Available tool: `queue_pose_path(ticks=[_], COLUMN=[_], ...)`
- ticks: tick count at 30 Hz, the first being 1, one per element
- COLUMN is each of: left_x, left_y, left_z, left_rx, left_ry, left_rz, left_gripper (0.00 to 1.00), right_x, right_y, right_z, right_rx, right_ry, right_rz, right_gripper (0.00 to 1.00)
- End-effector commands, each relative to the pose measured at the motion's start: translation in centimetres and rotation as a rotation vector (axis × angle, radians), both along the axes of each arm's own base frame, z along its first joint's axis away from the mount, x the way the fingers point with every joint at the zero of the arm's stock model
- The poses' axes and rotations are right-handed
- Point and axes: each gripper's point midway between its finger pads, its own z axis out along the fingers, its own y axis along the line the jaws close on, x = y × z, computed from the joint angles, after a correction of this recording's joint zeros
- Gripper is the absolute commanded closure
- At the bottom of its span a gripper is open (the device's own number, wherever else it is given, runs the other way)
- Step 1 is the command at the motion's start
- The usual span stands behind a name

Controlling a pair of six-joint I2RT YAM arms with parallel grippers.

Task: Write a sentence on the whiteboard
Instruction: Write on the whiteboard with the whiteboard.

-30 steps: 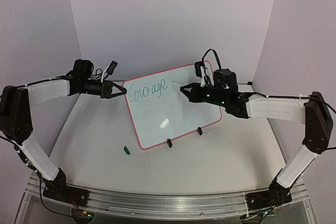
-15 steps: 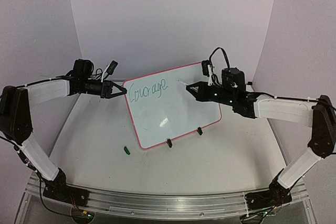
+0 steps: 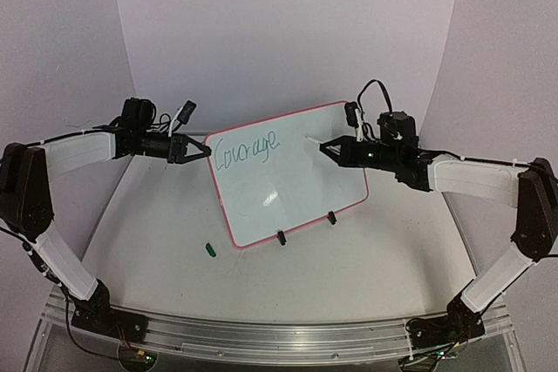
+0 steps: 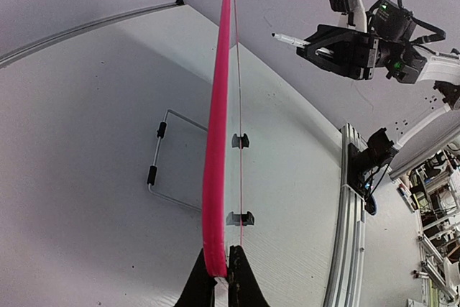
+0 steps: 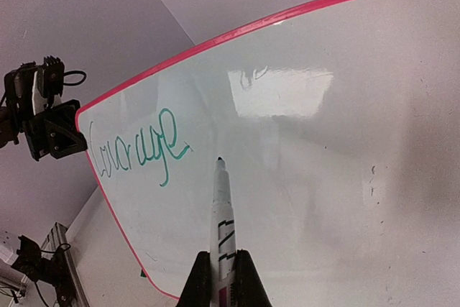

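Left end effector (image 3: 202, 151) is clenched on the pink frame at the upper left corner of the whiteboard (image 3: 292, 193); the left wrist view shows it pinching that edge. Right end effector (image 3: 328, 147) is grasping a marker (image 3: 312, 140), whose tip hangs just off the surface, right of the writing. The board stands on its black clip feet mid-frame on the table (image 3: 261, 289). The sentence (image 3: 247, 151) is just "Courage" in green, upper left of the board. A small green cap (image 3: 209, 250) lies lower left of it.
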Motion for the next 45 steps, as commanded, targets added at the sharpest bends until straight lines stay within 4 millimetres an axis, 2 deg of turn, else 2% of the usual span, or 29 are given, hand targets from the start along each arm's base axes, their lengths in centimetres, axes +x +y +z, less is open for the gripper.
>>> queue_pose_path(ticks=[1, 19, 26, 45], left_x=[-0.7, -0.7, -0.9, -0.8], left_y=[-0.9, -1.0, -1.0, -1.1], left_z=[-0.2, -0.3, -0.1, -0.4], left_rx=[0.053, 0.055, 0.057, 0.060], left_ry=[-0.068, -0.067, -0.075, -0.067], left_rz=[-0.027, -0.028, -0.028, -0.031], left_gripper=[1.00, 1.00, 1.00, 1.00], right_x=[-0.9, -0.9, 0.2, 4.1], right_y=[0.2, 1.0, 0.8, 1.9], right_z=[2.2, 2.5, 1.6, 1.2], right_rx=[0.031, 0.032, 0.013, 0.022], right_ry=[-0.050, -0.070, -0.070, -0.078], right_rz=[0.055, 0.121, 0.074, 0.004], right_gripper=[1.00, 1.00, 1.00, 1.00])
